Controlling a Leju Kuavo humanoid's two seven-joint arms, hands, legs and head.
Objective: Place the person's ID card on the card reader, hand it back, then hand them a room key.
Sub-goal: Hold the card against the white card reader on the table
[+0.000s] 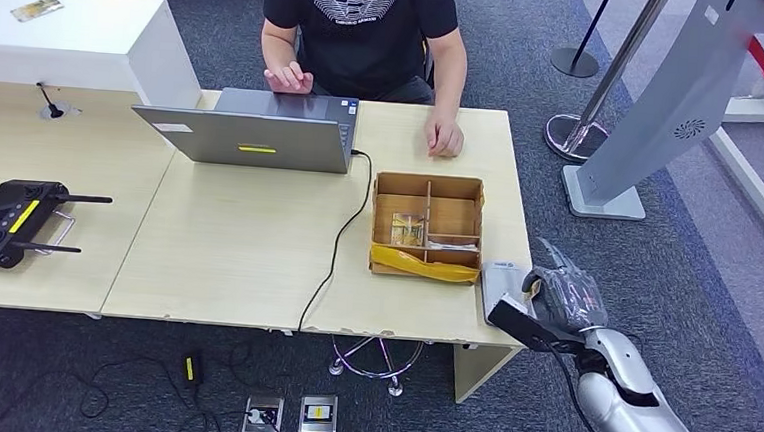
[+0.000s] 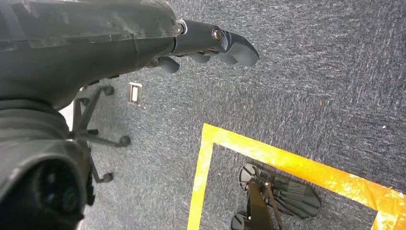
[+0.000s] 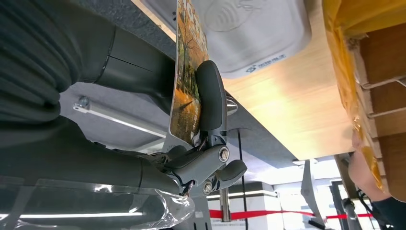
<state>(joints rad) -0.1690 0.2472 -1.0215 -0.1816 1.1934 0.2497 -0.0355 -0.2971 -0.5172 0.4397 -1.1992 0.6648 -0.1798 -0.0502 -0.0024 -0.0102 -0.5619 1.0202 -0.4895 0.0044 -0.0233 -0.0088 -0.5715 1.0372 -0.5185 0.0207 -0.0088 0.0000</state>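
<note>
Here my right hand (image 3: pixel 201 120) pinched the ID card (image 3: pixel 187 72) beside the card reader (image 3: pixel 249 33); my left hand (image 2: pixel 210 45) hung with fingers open, holding nothing.

The left hand (image 2: pixel 210 48) is seen hanging over a dark grey carpet (image 2: pixel 311 86), its fingers (image 2: pixel 239 50) stretched out with nothing held. An orange tape line (image 2: pixel 287 163) is laid on the carpet, bent at a corner. A small white-framed floor socket (image 2: pixel 135 93) is set in the carpet beside the wheeled legs of a chair base (image 2: pixel 95 136).
</note>
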